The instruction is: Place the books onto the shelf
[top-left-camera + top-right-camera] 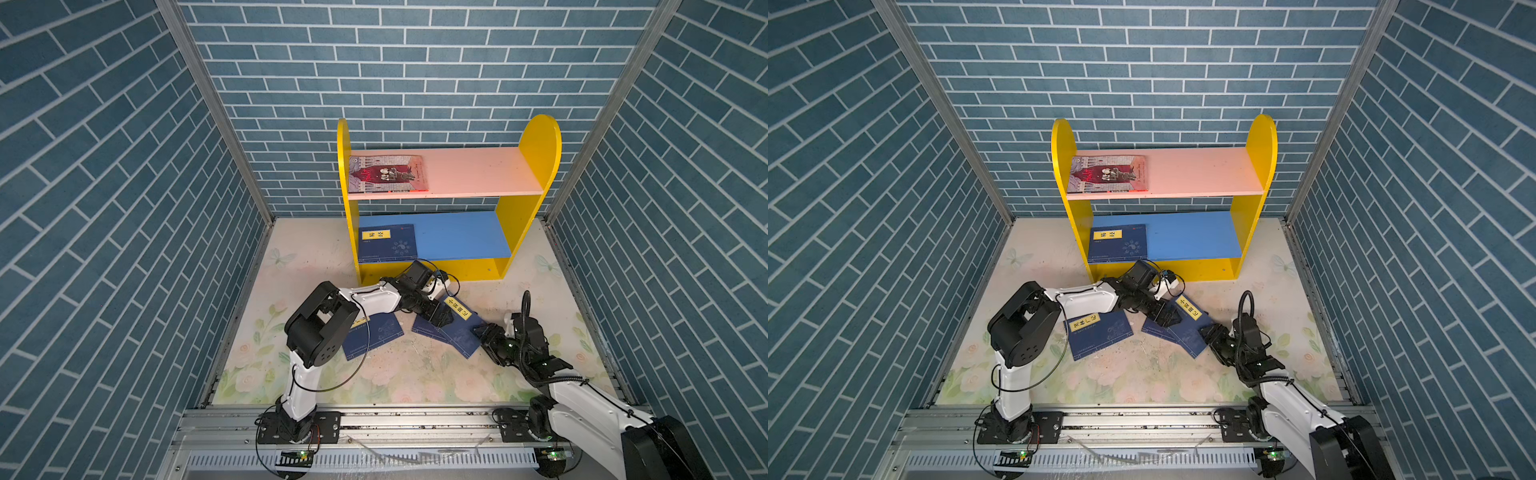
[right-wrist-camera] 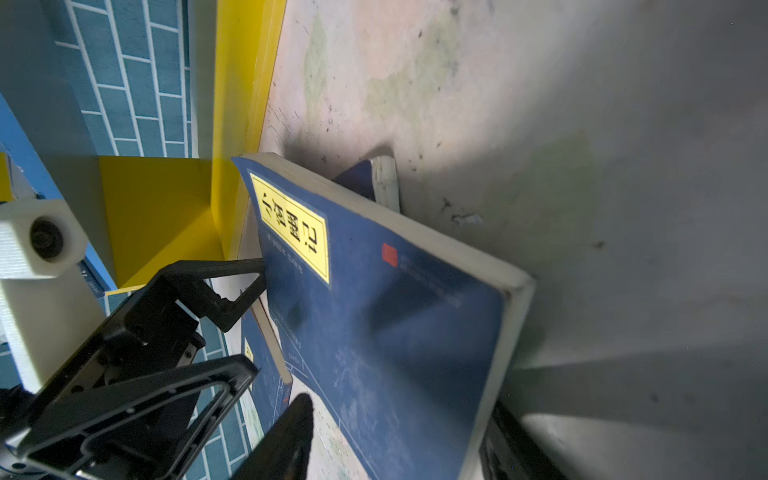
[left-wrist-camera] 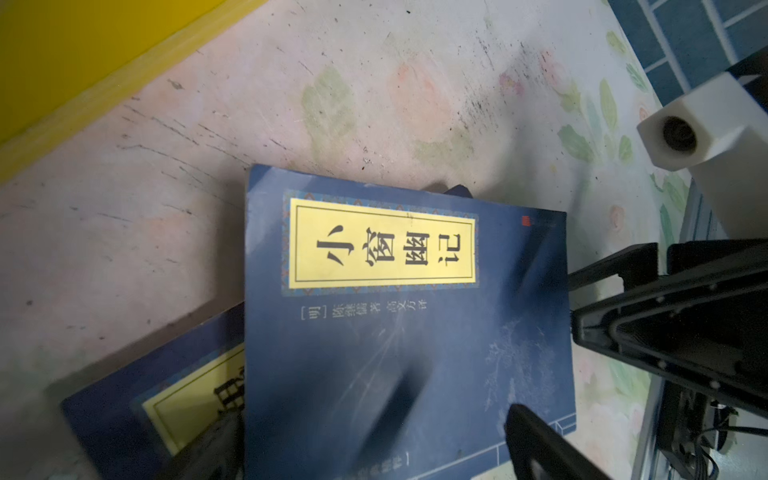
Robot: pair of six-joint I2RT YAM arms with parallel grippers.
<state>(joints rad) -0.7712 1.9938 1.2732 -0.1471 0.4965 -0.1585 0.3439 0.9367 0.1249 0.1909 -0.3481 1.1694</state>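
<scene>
right wrist: i see r gripper (image 2: pixel 399 432) part open at top book (image 2: pixel 395 316), tilted up; l gripper (image 2: pixel 254 316) splayed wide beside it.

The right gripper (image 1: pixel 481 332) is part open at the navy book (image 1: pixel 462 337), left gripper (image 1: pixel 440 318) at its opposite edge.

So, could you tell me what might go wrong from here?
1. The right claw meets the top book only at a corner; the softcover could bend or slip.
2. That book leans on a second book, which may get dragged along.
3. The open left claw sits at the same book, close to the right one; they could collide.
</scene>
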